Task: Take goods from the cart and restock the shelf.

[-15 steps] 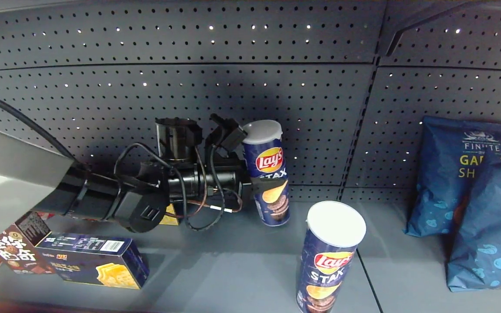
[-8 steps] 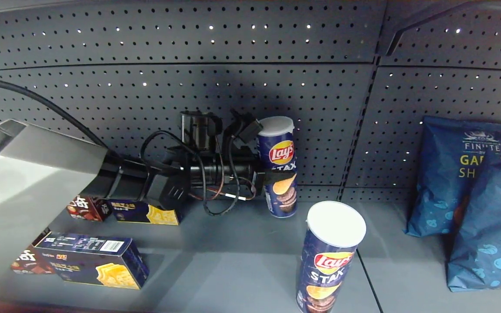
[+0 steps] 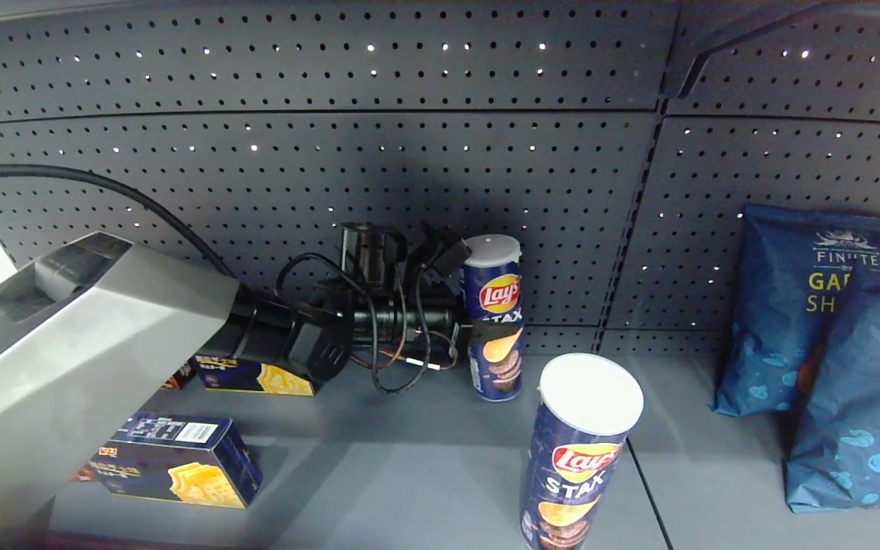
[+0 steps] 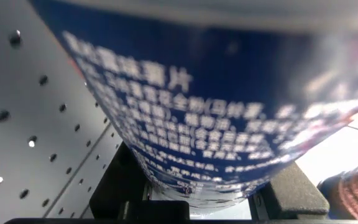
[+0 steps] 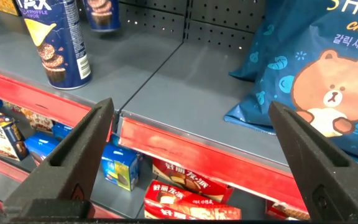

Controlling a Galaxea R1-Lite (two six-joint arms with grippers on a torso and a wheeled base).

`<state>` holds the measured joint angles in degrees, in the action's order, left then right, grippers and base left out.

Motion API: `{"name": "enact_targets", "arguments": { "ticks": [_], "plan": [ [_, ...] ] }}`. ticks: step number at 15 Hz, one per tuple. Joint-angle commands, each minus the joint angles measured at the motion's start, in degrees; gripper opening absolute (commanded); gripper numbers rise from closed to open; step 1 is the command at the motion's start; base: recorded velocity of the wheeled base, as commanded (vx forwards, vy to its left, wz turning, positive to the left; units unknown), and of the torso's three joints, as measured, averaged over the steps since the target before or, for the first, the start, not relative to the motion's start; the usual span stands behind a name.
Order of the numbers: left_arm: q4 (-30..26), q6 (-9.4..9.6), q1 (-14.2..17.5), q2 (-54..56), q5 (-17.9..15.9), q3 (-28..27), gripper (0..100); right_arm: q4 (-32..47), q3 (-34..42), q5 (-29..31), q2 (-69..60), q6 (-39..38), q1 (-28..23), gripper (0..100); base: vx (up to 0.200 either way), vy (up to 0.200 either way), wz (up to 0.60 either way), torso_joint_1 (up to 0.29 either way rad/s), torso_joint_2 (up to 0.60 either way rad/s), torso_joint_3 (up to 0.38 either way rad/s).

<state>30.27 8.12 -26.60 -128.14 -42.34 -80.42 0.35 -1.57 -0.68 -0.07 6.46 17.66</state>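
My left gripper (image 3: 486, 330) is shut on a blue chips can (image 3: 492, 317) with a pale lid. It holds the can upright near the pegboard at the back of the grey shelf (image 3: 425, 458). Whether the can's base touches the shelf I cannot tell. In the left wrist view the same can (image 4: 216, 118) sits between the dark fingers (image 4: 126, 186). A second chips can (image 3: 577, 451) stands in front and to the right, near the shelf edge. My right gripper (image 5: 189, 106) is open and holds nothing, below and in front of the shelf's red front edge (image 5: 185, 149).
Blue snack bags (image 3: 807, 305) lean at the shelf's right; one with a bear (image 5: 328, 68) is nearest the edge. Dark cracker boxes (image 3: 173, 462) lie at the left. Bare shelf lies between the boxes and the front can. Packets fill the lower shelf (image 5: 179, 186).
My left arm has carried the can farther in toward the pegboard, a little to the right and lower; the can has gone from tilted to upright. The other goods have not moved.
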Motion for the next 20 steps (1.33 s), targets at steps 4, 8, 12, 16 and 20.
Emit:
{"name": "enact_targets", "arguments": {
  "ticks": [4, 8, 12, 16, 20],
  "plan": [
    [-0.1, 0.05, -0.6, -2.5, 0.8, -2.5, 0, 0.0, 0.0, 0.0, 0.1, 0.0, 0.0, 100, 0.000, 0.000, 0.00, 0.000, 0.00, 0.000],
    [-0.2, 0.05, -1.1, -2.8, 1.0, -2.7, 100, 0.0, 0.0, 0.1, 0.1, -0.3, 0.0, 100, 0.000, 0.000, 0.00, 0.000, 0.00, 0.000],
    [-0.1, 0.14, -1.0, -2.6, 1.0, -2.5, 100, 0.0, 0.0, 0.1, 0.1, -0.3, 0.0, 100, 0.000, 0.000, 0.00, 0.000, 0.00, 0.000],
    [-0.1, 5.50, 1.2, -0.4, 2.4, 0.6, 100, 0.2, -0.1, 0.0, 0.1, -0.3, 0.0, 100, 0.000, 0.000, 0.00, 0.000, 0.00, 0.000],
    [1.2, 6.38, 2.9, 4.3, 3.5, 6.8, 100, 0.2, -0.1, 0.1, 0.1, -0.3, 0.0, 100, 0.000, 0.000, 0.00, 0.000, 0.00, 0.000]
  ]
}}
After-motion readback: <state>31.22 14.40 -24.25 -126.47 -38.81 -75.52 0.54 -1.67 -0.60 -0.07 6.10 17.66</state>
